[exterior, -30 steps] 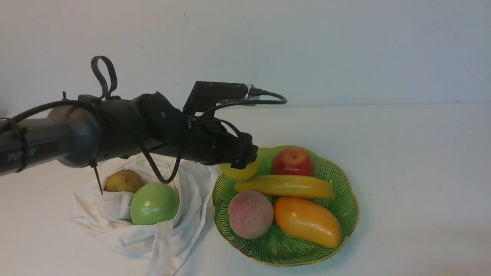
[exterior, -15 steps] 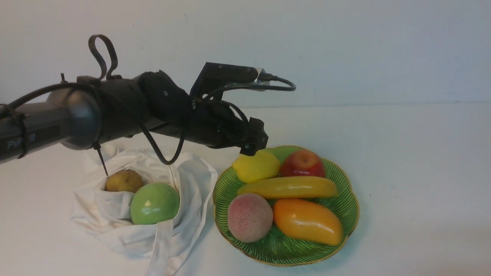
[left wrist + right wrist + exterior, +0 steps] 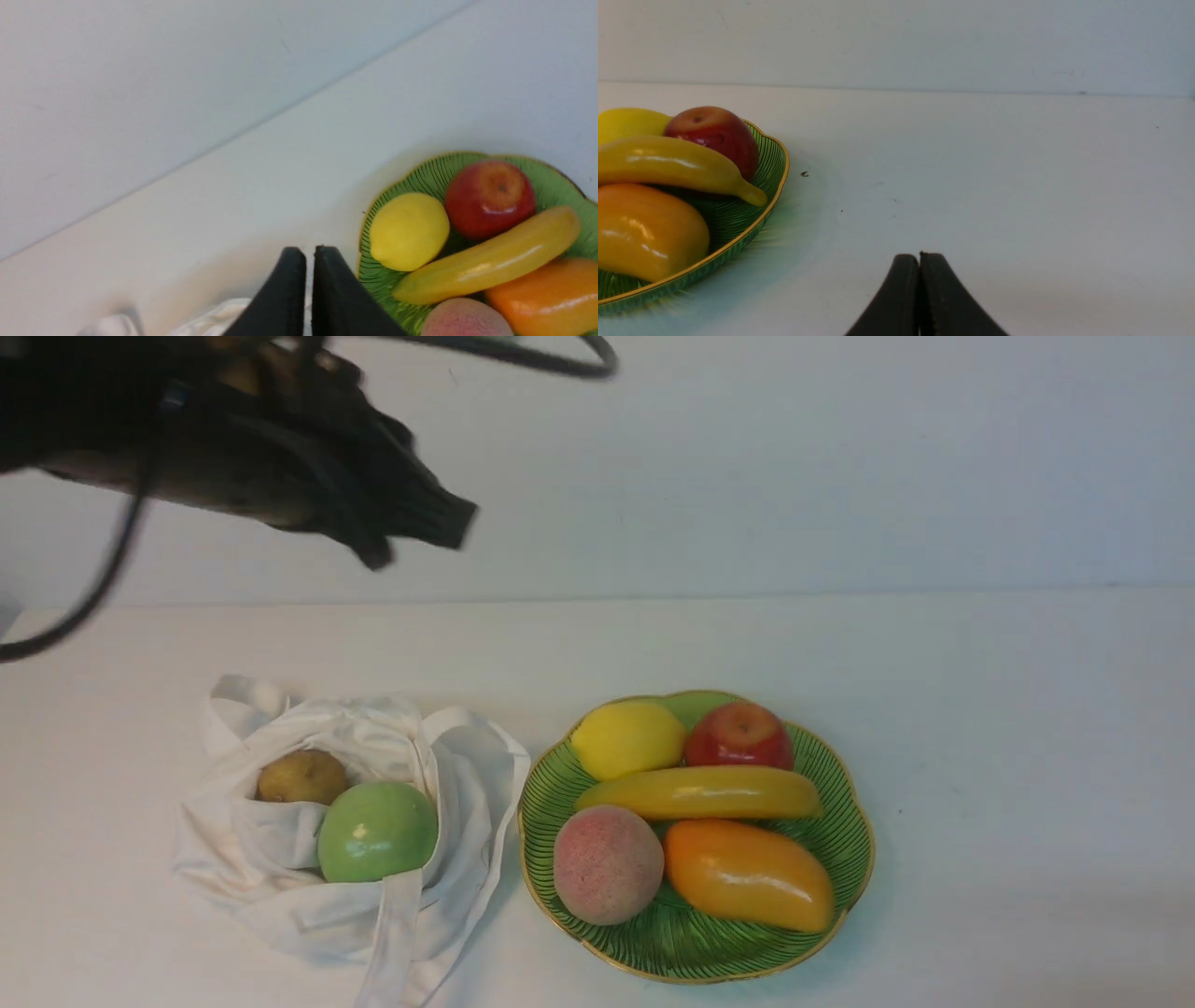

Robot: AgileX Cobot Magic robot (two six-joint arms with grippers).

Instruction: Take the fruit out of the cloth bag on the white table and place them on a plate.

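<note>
so the matte yellow lemon (image 3: 627, 739) is now sitting on the green ribbed gold-rimmed glass plate (image 3: 846, 833), and the left gripper (image 3: 309, 252) is lifting away, jaws together, holding nothing. the right gripper (image 3: 919, 257) is idling closed too. the glossy green apple (image 3: 377, 831) and dull brown round fruit (image 3: 302, 777) are still lying in the off-white cloth bag (image 3: 252, 887), so I'm guessing two more trips
</note>
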